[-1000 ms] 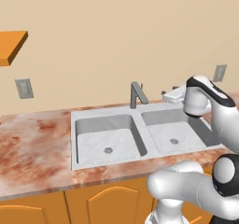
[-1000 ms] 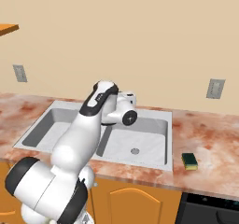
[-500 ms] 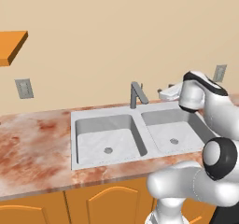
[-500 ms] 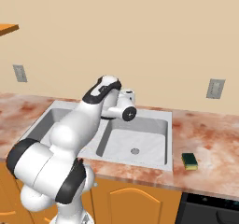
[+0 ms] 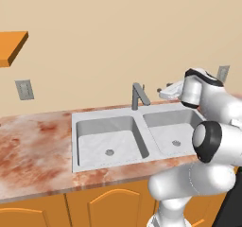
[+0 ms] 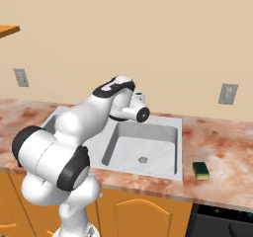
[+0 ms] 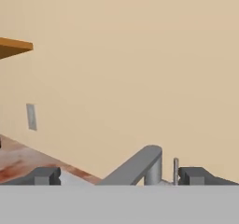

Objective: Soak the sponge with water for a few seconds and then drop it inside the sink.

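Note:
The sponge [image 6: 200,170], yellow with a dark green top, lies on the counter just right of the sink [image 6: 148,144]. My gripper [image 5: 161,92] hovers above the back of the right basin, a short way right of the grey faucet [image 5: 138,96], far from the sponge. In the hand view my gripper [image 7: 120,176] is open and holds nothing, with the faucet spout [image 7: 137,167] and its thin lever [image 7: 175,170] between the fingertips [image 7: 45,175]. The double-basin sink [image 5: 105,137] holds nothing. The water is out of view.
Marbled red counter [image 5: 33,150] stretches left of the sink. An orange shelf [image 5: 12,45] hangs at the upper left. Wall outlets [image 5: 23,89] [image 6: 228,93] sit on the beige wall. A dark appliance top [image 6: 222,221] lies below the sponge's counter corner.
The arm's elbow and lower links have swung up. The hand has edged a little left toward the faucet, still open. Sponge and sink are unmoved.

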Tool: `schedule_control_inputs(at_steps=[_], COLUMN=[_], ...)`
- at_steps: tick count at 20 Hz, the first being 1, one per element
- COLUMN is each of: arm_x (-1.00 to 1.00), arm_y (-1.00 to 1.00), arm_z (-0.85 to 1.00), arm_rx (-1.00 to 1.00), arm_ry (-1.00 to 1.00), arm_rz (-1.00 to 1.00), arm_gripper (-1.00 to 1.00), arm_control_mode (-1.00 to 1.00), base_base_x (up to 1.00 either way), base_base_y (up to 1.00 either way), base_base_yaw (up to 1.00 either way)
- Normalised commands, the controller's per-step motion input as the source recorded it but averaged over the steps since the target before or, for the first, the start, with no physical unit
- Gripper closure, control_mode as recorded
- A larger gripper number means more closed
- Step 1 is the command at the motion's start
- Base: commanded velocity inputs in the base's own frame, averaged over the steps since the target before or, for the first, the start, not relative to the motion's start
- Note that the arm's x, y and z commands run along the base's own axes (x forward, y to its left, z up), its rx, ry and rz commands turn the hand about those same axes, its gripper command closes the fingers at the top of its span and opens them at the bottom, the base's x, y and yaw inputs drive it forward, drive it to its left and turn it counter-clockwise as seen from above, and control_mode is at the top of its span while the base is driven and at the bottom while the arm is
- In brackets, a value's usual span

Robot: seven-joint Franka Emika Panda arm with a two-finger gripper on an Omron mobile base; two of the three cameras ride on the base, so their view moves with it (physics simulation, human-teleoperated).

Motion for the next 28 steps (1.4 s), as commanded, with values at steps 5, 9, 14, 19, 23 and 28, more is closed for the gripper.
schedule_control_inputs(at_steps=[5, 9, 14, 19, 23, 28], arm_x=[0.27, 0.24, 0.18, 0.19, 0.21, 0.23], arm_y=[-0.01, 0.0, 0.0, 0.0, 0.0, 0.01], arm_z=[-0.15, -0.23, -0.11, -0.08, -0.12, -0.19], arm_rx=[0.0, 0.0, 0.0, 0.0, 0.0, 0.0], arm_ry=[0.0, -0.01, 0.0, -0.02, -0.01, -0.02], arm_rz=[0.09, 0.06, 0.06, 0.05, 0.02, 0.0], arm_gripper=[-1.0, -1.0, -1.0, -1.0, -1.0, -1.0], arm_control_mode=[-1.0, -1.0, -1.0, -1.0, -1.0, -1.0], base_base_x=[0.0, 0.0, 0.0, 0.0, 0.0, 0.0], base_base_y=[0.0, 0.0, 0.0, 0.0, 0.0, 0.0], base_base_yaw=[0.0, 0.0, 0.0, 0.0, 0.0, 0.0])
